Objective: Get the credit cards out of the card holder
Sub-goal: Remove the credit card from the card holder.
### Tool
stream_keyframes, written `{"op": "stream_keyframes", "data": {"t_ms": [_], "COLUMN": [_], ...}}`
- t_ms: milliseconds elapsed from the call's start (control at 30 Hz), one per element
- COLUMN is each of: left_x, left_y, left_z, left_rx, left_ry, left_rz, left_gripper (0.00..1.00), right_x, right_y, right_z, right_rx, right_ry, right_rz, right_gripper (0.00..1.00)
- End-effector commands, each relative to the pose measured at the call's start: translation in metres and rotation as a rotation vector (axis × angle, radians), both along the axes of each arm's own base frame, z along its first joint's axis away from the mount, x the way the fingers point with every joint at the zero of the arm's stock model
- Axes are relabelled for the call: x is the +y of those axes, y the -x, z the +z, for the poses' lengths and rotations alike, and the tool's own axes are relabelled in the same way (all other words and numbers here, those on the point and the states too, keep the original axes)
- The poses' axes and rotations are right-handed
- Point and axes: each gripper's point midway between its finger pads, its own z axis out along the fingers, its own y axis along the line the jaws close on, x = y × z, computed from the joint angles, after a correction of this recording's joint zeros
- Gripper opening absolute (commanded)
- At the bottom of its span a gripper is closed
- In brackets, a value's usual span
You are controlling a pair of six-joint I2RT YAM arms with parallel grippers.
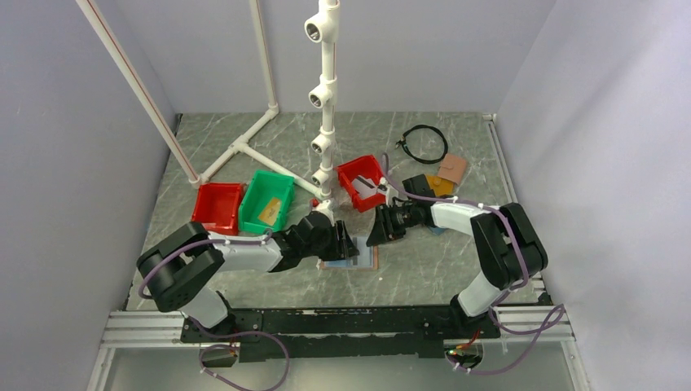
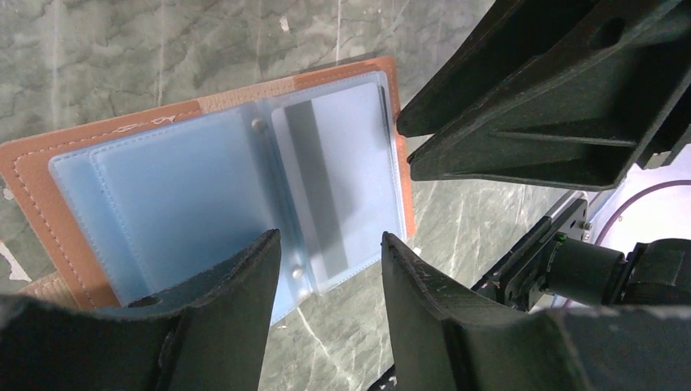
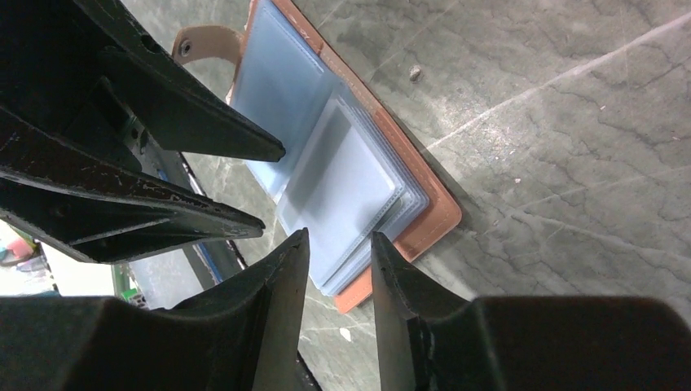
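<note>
Currently one pinkish-tan leather card holder (image 2: pixel 220 175) lies open, its light blue plastic sleeves (image 2: pixel 179 204) showing one greyish card (image 2: pixel 334 179). Two grippers hover over it, the left gripper (image 2: pixel 330 244) and the right gripper (image 3: pixel 341 240), both with jaws slightly parted and empty.

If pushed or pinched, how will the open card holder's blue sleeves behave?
The card holder lies flat, so a push would likely slide it on the smooth table. Its blue sleeves look thin and fanned at the edges: probably floppy, slippery. The grey card inside likely stiffens one.
</note>
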Motion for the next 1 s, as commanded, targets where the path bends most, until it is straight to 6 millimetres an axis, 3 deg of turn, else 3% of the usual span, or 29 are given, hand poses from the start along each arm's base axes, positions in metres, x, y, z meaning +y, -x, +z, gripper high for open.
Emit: {"op": "stream_keyframes", "data": {"t_ms": [0,433,800,967], "left_x": [-0.015,-0.018,-0.018,-0.02], "left_y": [-0.005,-0.001,0.001,0.002], "left_z": [0.01,-0.005,-0.008,-0.005], "left_rx": [-0.013,0.024,0.031,0.026], "left_ry": [0.049,0.027,0.026,0.042], "left_rz": [-0.014,-0.036,-0.042,-0.055], "left_gripper": [0.54,0.55,0.53,0.54], "right_x": [0.005,0.008,0.026,0.029], "right_y": [-0.007,-0.005,0.01,0.012], "right_z": [0.002,-0.007,0.024,0.029], "right_rx": [-0.017,0.015,0.058,0.069], "right_ry": [-0.007,0.01,-0.156,-0.182], "right_rz": [-0.007,-0.005,0.072,0.082], "right_gripper": [0.37,0.39,0.37,0.34]}}
